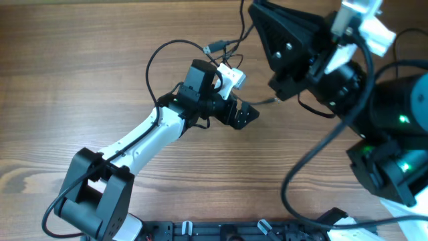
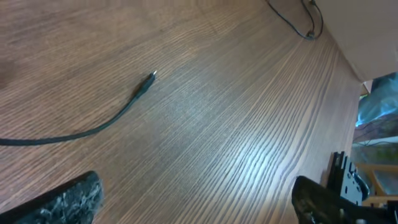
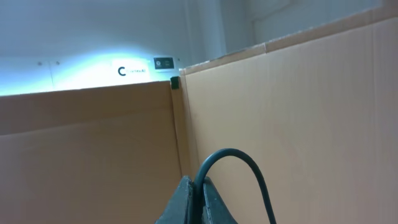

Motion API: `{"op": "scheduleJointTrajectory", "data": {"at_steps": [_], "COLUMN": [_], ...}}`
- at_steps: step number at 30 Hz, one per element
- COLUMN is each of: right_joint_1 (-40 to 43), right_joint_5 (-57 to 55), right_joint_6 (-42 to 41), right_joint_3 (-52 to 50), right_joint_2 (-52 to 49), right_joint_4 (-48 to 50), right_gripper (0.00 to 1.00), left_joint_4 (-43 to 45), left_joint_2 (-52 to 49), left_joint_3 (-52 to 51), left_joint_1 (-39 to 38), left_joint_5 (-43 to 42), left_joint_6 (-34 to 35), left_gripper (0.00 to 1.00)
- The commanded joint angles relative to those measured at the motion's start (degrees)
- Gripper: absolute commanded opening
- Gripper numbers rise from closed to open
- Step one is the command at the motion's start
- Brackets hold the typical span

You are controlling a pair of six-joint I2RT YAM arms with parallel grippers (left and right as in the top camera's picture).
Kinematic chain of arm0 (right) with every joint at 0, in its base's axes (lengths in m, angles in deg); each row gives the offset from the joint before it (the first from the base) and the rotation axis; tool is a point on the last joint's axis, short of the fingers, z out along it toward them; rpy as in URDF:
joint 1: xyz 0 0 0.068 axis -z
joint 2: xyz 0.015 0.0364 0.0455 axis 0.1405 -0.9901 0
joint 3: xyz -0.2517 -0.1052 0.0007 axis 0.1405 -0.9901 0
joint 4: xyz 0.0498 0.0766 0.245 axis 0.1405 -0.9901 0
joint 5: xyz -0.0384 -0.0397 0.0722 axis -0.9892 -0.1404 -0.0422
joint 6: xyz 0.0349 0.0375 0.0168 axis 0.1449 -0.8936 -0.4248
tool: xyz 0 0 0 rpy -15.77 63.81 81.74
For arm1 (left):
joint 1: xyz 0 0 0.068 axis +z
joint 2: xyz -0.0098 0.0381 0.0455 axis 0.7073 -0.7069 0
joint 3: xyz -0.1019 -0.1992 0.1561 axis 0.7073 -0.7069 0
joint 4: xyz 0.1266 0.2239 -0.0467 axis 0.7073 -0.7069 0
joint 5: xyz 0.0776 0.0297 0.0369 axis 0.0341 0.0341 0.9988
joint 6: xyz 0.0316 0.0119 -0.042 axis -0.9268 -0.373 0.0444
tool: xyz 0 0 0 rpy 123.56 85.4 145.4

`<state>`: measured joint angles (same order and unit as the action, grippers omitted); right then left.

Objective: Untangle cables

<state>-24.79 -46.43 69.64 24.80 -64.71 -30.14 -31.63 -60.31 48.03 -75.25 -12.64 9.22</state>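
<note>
Brown wood-grain tabletop point(image 2: 236, 124) carries the thin dark grey cables point(image 2: 62, 137), and their small silvery plug point(image 1: 215, 48) lies near, but apart from, the left black 2-finger gripper point(image 1: 242, 114), which is spread and empty. The right black gripper point(image 3: 194, 190) is pressed together on 1 raised strand. I judge that pulling upward from here could tighten any tangle or drag the whole bundle, because nothing pins it down. The thick black arm cable point(image 1: 301, 164) and the orange-brown cardboard walls point(image 3: 298, 124) could also get in the way.
</note>
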Motion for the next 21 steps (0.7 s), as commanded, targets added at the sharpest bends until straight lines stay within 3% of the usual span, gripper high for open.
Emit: {"op": "scheduleJointTrajectory", "data": {"at_steps": [1,5,9,13,18,21], "right_joint_1": [-0.1,-0.1,-0.1,-0.1,-0.1,-0.1], "right_joint_5": [-1.5,-18.8,-36.1,-42.6,-42.5,-39.6], "right_joint_6": [3.0,10.3,13.9,14.0,13.9,13.7], "right_joint_3": [1.6,1.6,1.6,1.6,1.6,1.6], "right_joint_2": [2.8,4.7,4.7,5.2,6.7,7.8], "right_joint_4": [-1.4,-8.5,-13.3,-12.0,-14.9,-16.7], "right_gripper": [0.04,0.04,0.04,0.04,0.04,0.04], "left_joint_4": [-0.6,-2.5,-12.2,-15.3,-7.9,-2.3], "left_joint_2": [-0.3,-0.2,-0.2,-0.2,-0.1,-0.1], "left_joint_3": [0.2,0.2,0.2,0.2,0.2,0.2], "left_joint_1": [0.0,-0.1,-1.6,-1.1,4.7,8.8], "left_joint_5": [2.2,0.0,-6.6,5.4,13.2,13.2], "left_joint_6": [2.3,2.6,1.7,2.9,10.0,13.0], "left_gripper": [1.0,1.0,1.0,1.0,1.0,1.0]}}
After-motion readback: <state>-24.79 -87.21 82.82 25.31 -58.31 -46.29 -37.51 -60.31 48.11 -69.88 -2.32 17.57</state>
